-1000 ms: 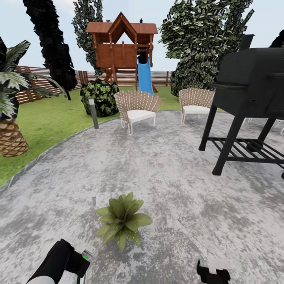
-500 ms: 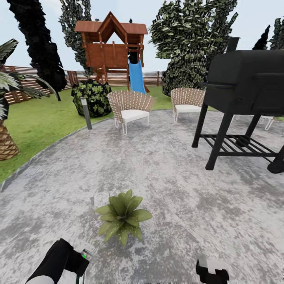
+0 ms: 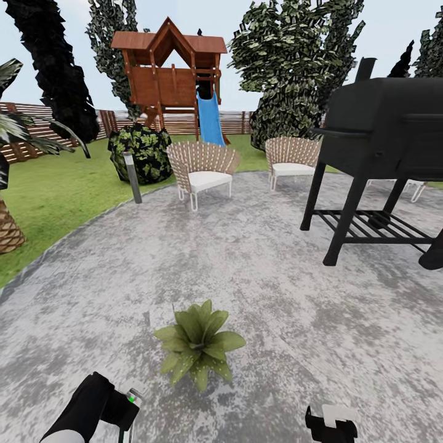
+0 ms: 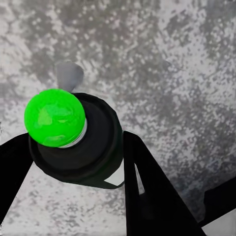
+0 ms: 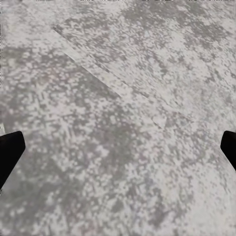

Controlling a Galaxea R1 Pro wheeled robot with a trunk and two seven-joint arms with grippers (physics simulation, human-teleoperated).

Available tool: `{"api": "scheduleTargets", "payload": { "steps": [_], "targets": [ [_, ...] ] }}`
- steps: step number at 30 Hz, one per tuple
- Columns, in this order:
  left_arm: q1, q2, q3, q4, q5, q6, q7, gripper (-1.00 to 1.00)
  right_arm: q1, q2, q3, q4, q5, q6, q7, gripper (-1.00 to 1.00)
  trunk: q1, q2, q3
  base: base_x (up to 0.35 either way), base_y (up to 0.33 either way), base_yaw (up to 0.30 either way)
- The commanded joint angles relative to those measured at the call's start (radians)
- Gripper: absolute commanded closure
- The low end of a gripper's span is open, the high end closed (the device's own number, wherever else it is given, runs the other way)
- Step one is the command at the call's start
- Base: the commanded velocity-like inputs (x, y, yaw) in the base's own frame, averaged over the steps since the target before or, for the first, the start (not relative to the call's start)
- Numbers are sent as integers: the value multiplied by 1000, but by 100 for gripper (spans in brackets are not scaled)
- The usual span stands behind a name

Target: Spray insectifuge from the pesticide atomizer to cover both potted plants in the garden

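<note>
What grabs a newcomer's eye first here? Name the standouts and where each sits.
The big black grill looms at the right on the grey patio. Behind the two wicker chairs, a wooden playhouse with a blue slide stands on the lawn. Up close, a small potted plant sits on the paving, and the left gripper holds the green-tipped pesticide atomizer.
</note>
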Motion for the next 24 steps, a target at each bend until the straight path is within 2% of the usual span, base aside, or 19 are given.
{"api": "scheduleTargets", "payload": {
  "steps": [1, 5, 8, 9, 11, 12, 14, 15, 18, 21, 23, 24],
  "targets": [
    [-1, -2, 6, -2, -4, 5, -6, 100, -1, 0, -8, 1, 11, -3, -3, -100, 0, 0, -1, 187, 79, 0],
    [-2, 4, 5, -4, -5, 5, -11, 100, -1, -1, -8, 1, 11, -3, -3, -100, 0, 0, -1, 137, 67, 0],
    [-6, 64, 6, -5, -6, 9, -32, 100, -1, -2, -8, 1, 11, -3, -3, -100, 0, 0, -1, 7, 4, 0],
    [-7, 95, 5, -3, -5, 9, -51, 100, -1, -2, -8, 1, 11, -3, -3, -100, 0, 0, -1, 2, 1, 0],
    [-11, 133, 5, -2, -4, 4, -118, 100, -1, -3, -8, 1, 11, -3, -2, -100, 0, 0, -1, 0, 0, 0],
    [-13, 143, 1, -3, -4, 2, -152, 100, -1, -3, -8, 1, 11, -3, -2, -100, 0, 0, -1, 0, 0, 0],
    [-19, 165, -46, -6, -11, 1, -227, 100, -1, -3, -8, 1, 11, -3, -2, -100, 0, 0, -1, 0, 0, 0],
    [-27, 173, -95, -7, -22, 3, -258, 100, -1, -4, -8, 1, 11, -3, -2, -100, 0, 0, -1, 0, 0, 0],
    [-52, 180, -179, -8, -33, 7, -316, 100, -1, -7, -8, 3, 13, -3, -1, -100, 0, 0, -1, 0, 0, 0],
    [-89, 181, -203, -8, -39, 6, -382, 100, -1, -10, -8, 3, 14, -3, 0, -100, 0, 0, -1, 0, 0, 0],
    [-121, 182, -208, -8, -59, 5, -433, 100, -1, -10, -8, 3, 14, -3, 0, -100, 0, 0, -1, 0, 0, 0],
    [-143, 182, -209, -8, -84, 5, -462, 100, -1, -11, -8, 3, 14, -3, 0, -100, 0, 0, -1, 0, 0, 0]
  ]
}}
